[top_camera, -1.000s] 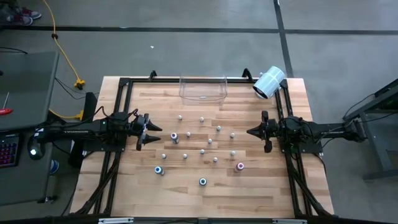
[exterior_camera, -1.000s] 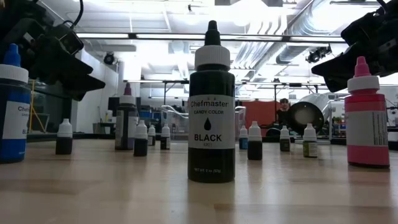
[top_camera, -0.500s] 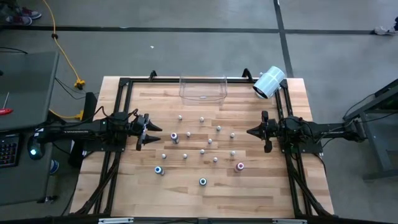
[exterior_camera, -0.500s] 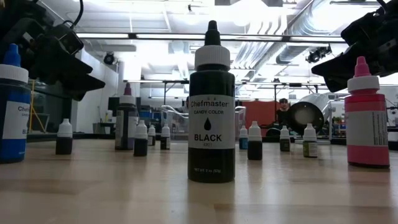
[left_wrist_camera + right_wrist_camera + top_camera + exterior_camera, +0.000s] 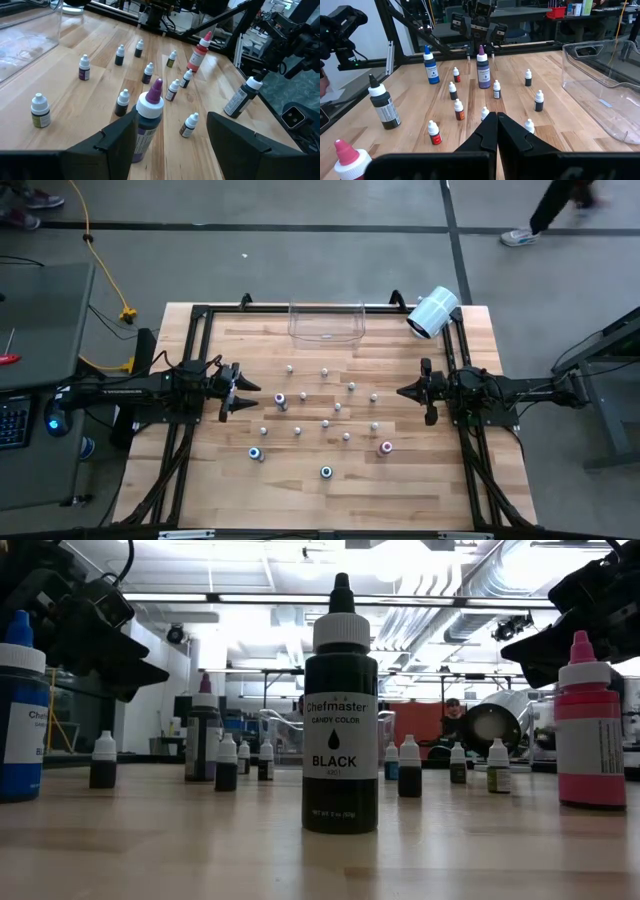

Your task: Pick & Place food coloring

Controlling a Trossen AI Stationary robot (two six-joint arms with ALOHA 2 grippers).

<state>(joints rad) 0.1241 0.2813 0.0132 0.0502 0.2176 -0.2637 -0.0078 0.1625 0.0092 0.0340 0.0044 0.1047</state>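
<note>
The food coloring bottles (image 5: 325, 423) are seen standing upright and scattered on the wooden table (image 5: 300, 500), on the near side of the clear plastic bin (image 5: 326, 322) at the back edge. The purple-capped bottle (image 5: 280, 399) stands just ahead of the left gripper (image 5: 232, 391), its long axis vertical, in line with the widely spread, empty fingers. The right gripper (image 5: 404, 391) is held shut and empty, farther from that bottle. The left arm is judged the nearer.
</note>
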